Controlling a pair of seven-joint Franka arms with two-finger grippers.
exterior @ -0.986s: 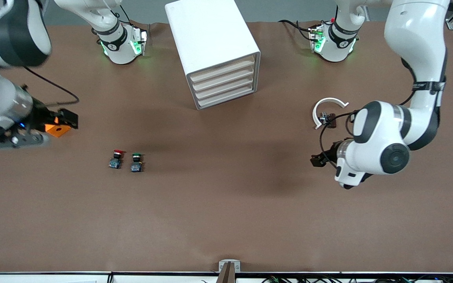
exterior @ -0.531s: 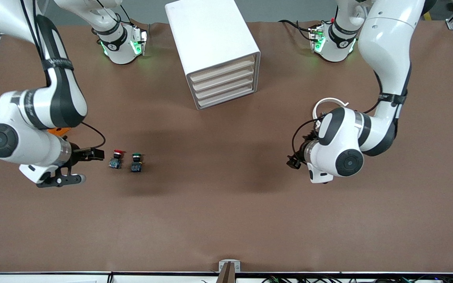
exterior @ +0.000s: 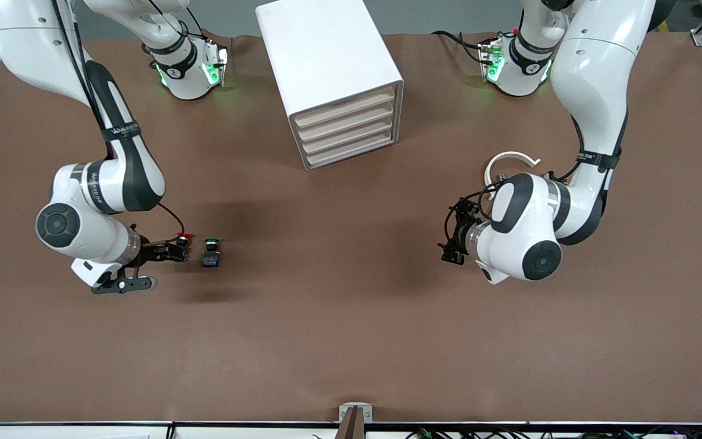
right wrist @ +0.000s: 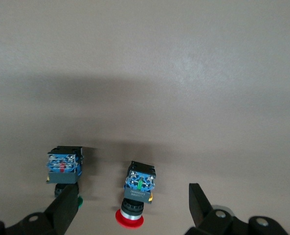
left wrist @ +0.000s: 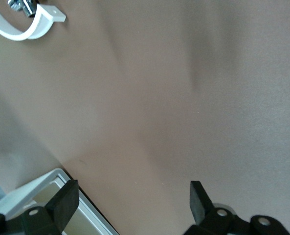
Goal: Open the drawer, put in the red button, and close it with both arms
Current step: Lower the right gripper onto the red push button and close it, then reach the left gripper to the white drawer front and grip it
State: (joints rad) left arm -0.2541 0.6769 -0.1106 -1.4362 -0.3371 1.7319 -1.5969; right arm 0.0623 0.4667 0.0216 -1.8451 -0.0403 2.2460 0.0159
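The red button (exterior: 184,237) lies on its side on the brown table, with the green-capped switch (exterior: 211,251) beside it. My right gripper (exterior: 174,250) is open at the red button. In the right wrist view the red button (right wrist: 137,192) lies between the open fingers (right wrist: 199,199), which do not touch it, and the green one (right wrist: 63,168) lies by the other finger. The white cabinet (exterior: 326,55) stands at the robots' side with all four drawers (exterior: 348,131) shut. My left gripper (exterior: 450,245) is open and empty over bare table (left wrist: 132,200).
A white open ring clamp (exterior: 509,160) with a small metal part lies near the left arm's elbow; it also shows in the left wrist view (left wrist: 22,29). A white cabinet corner (left wrist: 42,183) shows beside one left finger.
The right arm swung in from its end of the table and brought its open gripper to the red button. The left gripper moved toward the table's middle.
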